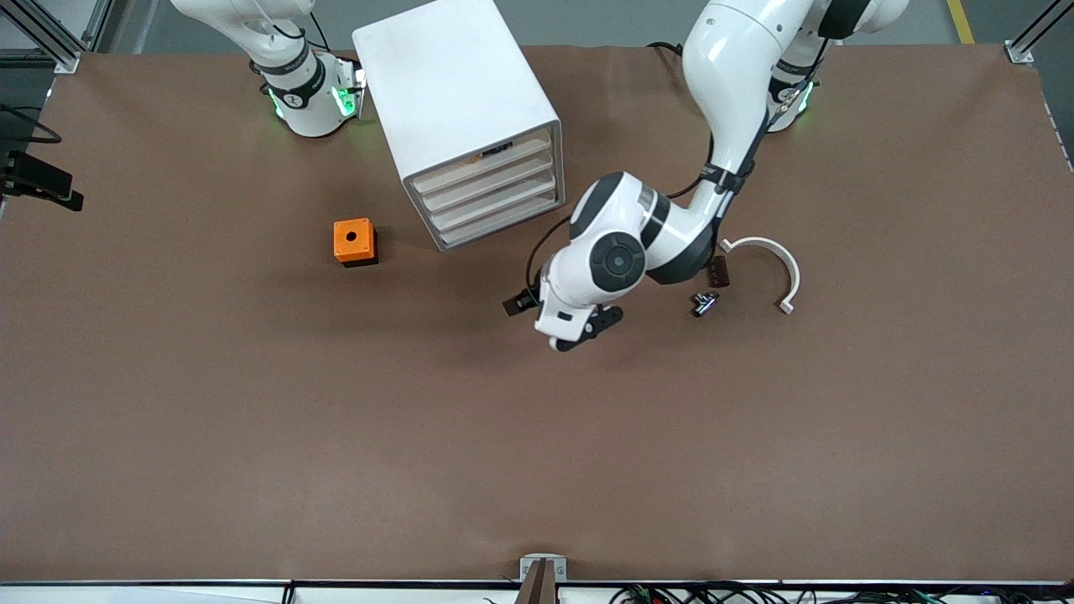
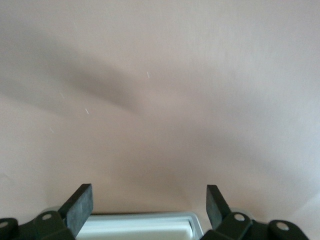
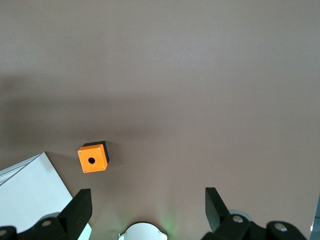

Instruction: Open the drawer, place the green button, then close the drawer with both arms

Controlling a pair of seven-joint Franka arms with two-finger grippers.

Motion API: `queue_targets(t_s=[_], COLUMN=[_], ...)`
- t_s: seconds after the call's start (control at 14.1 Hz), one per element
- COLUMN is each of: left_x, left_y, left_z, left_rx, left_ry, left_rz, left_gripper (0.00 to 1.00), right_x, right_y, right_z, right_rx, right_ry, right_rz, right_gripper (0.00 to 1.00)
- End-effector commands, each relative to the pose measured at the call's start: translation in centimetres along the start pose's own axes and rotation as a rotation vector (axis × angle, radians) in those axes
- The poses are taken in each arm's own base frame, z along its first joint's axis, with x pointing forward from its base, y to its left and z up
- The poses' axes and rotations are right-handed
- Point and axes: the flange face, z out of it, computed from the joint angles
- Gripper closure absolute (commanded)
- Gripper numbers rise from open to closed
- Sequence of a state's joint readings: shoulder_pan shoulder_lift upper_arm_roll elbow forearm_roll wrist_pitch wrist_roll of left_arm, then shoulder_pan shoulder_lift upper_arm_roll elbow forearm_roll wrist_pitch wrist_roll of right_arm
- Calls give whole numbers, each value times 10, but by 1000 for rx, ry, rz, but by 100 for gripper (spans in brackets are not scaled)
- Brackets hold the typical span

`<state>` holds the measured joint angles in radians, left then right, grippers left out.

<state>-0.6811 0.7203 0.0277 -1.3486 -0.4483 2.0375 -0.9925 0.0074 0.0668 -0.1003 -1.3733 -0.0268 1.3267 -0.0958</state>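
Front view: your drawer [image 1: 502, 225], lowest of 4, sits shut, long axis slanting across the table. Button [image 1: 704, 304] lies beside left gripper [image 2: 149, 207], fingers apart; right gripper [image 3: 148, 207] waits, spread.

Readable text: none, you won't find any word, brand or number in any view.
Cabinet [image 1: 457, 92]: plain white top, no label; a dark strip at the top drawer front is too small to read.
Orange cube [image 1: 352, 240]: blank faces, just a round hole.
Right arm base [image 1: 306, 92]: a small dark mark on the black band, can't be made out; green lights only.
Table [image 1: 252, 436]: bare brown surface, no signs.
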Motion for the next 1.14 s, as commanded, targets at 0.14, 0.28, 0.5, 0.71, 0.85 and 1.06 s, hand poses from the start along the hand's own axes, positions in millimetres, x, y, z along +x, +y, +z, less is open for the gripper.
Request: queue_targets(t_s=[0.14, 0.28, 0.5, 0.71, 0.85, 1.06], left_x=[48, 66, 78, 89, 106, 121], left_y=[-38, -56, -64, -72, -84, -103], left_z=[-42, -46, -58, -72, -91, -120], left_rx=[43, 74, 62, 80, 103, 175], left_ry=[103, 129, 134, 158, 208, 273], left_rz=[-32, -52, -71, -48, -20, 100], left_gripper=[0, 0, 0, 0, 0, 0], right_x=[-25, -32, -45, -59, -70, -72], right_y=[-8, -8, -8, -6, -7, -8], right_z=[-2, -1, 0, 3, 7, 5], right_rx=[15, 16, 18, 20, 19, 18], right_ry=[23, 35, 70, 130, 181, 177], right_rz=[-19, -19, -21, -18, -21, -29], right_gripper=[0, 0, 0, 0, 0, 0])
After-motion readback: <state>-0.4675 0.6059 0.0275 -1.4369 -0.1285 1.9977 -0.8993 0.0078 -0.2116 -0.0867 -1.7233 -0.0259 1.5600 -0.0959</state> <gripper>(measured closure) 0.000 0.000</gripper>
